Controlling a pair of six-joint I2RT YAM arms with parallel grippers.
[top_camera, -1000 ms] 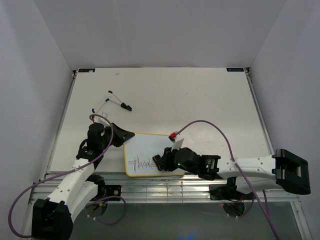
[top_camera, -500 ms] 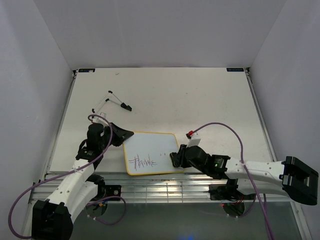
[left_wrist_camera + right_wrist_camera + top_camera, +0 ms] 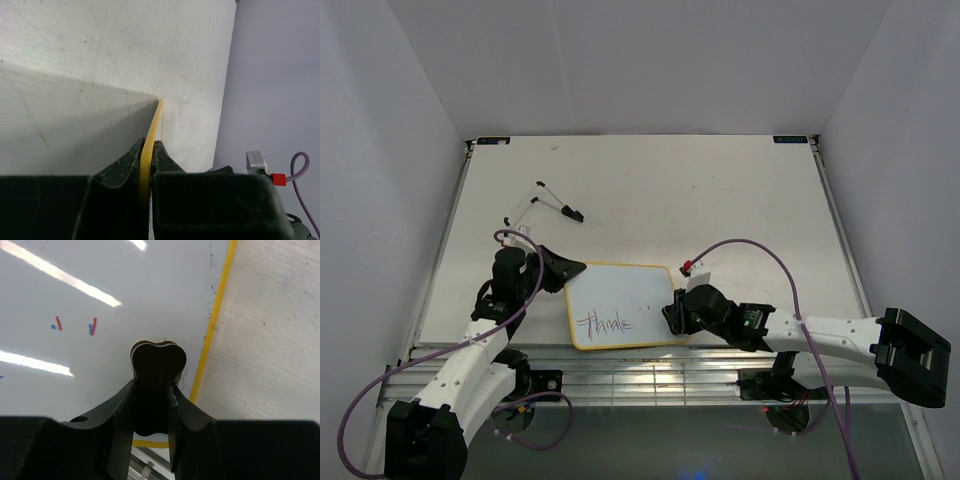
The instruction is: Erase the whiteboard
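Both tools are pinching: left tool [image 3: 148, 146] clamps the board's [image 3: 630, 285] rim, right tool [image 3: 153, 382] grips the eraser [image 3: 158, 356], writing [image 3: 603, 325] sits to its left.

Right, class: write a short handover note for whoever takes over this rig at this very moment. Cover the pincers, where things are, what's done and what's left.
Left pincer: shut on the whiteboard, clamping its yellow frame at the left edge.
Right pincer: shut on the eraser, over the board near its right edge; contact unclear.
Done: the board's right part looks mostly clean, bar small red and blue marks.
Left: the handwriting at lower left needs wiping.
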